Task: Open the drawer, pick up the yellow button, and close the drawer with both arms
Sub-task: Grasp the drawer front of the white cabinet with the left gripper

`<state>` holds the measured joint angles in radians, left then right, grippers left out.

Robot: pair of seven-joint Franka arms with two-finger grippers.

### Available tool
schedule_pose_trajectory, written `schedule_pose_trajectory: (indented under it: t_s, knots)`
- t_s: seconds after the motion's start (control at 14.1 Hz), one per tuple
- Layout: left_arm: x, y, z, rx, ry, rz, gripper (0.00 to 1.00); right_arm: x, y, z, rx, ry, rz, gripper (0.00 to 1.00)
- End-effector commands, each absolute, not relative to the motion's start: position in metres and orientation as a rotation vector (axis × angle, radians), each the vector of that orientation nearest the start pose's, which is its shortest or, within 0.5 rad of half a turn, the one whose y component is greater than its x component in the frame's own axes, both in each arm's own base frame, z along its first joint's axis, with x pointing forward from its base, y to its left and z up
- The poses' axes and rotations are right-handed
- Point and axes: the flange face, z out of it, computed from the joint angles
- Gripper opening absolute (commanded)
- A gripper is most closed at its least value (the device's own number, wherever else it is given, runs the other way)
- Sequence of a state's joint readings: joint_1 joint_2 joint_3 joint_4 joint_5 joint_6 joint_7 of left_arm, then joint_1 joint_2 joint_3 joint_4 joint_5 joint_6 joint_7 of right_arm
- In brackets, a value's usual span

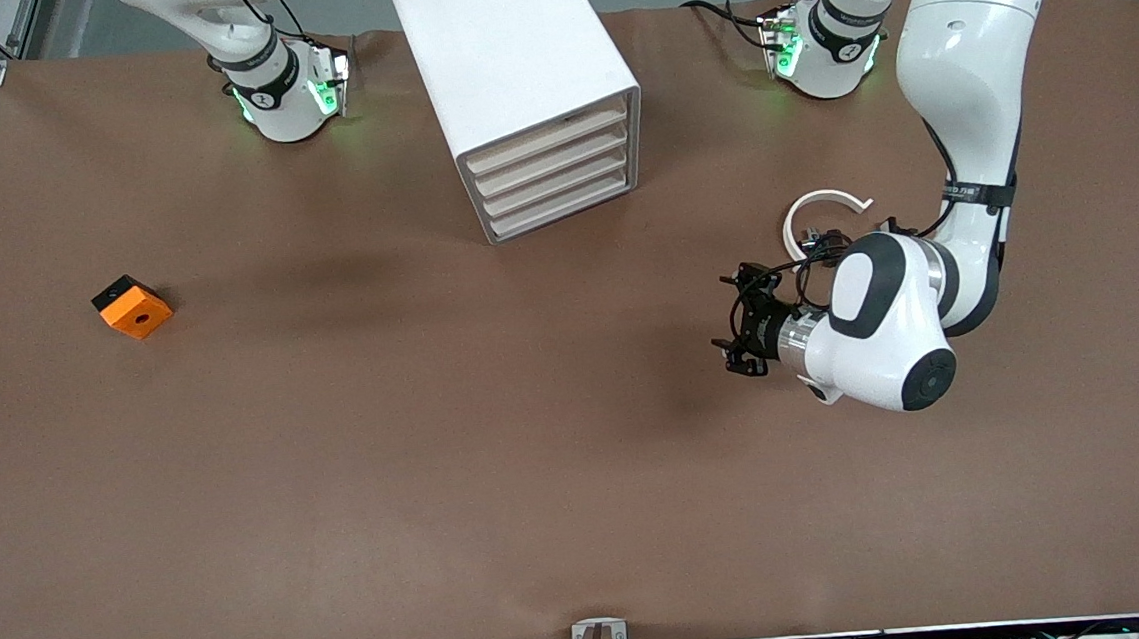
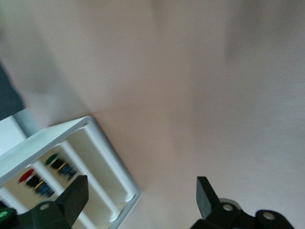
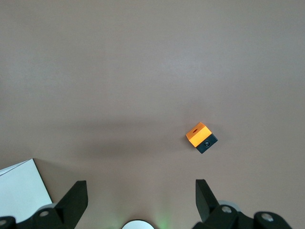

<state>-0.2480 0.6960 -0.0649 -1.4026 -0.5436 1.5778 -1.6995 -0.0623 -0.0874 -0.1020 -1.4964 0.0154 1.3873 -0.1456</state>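
Left tool [image 1: 736,320]: we see its fingers [image 2: 74,195] spread apart, empty, over bare table [image 1: 438,449] near the white arc [image 1: 819,210].
Right tool [image 3: 140,200]: fingers apart, empty, high over the table.
Drawer cabinet [image 1: 523,82]: open shelves, small items inside.
Button: we cannot pick it out.
Orange block [image 1: 133,306]: toward the right arm's end.

drawer unit [image 2: 71,162]: blurred, cut by frame edge | parts inside [image 2: 45,177]: red and green caps on dark bodies
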Motion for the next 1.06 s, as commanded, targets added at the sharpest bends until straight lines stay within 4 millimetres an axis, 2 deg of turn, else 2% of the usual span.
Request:
schedule_pose_trajectory:
  t_s: [0.0,0.21,0.43,0.78,0.99]
  knots:
    - [0.616,-0.257,0.266,-1.876,-1.903,1.256,1.0,0.493,-0.083,0.694,-3.119,0.025,0.022,1.0]
    - [0.602,-0.258,0.235,-1.677,-1.855,1.361,1.0,0.493,-0.084,0.694,-3.119,0.027,0.022,1.0]
    - [0.589,-0.266,0.221,-1.475,-1.807,1.467,1.0,0.494,-0.084,0.693,-3.119,0.027,0.024,1.0]
    - [0.566,-0.296,0.224,-1.216,-1.72,1.517,1.0,0.493,-0.084,0.694,-3.119,0.027,0.022,1.0]
    - [0.548,-0.335,0.231,-1.155,-1.68,1.507,1.0,0.494,-0.084,0.693,-3.119,0.027,0.024,1.0]
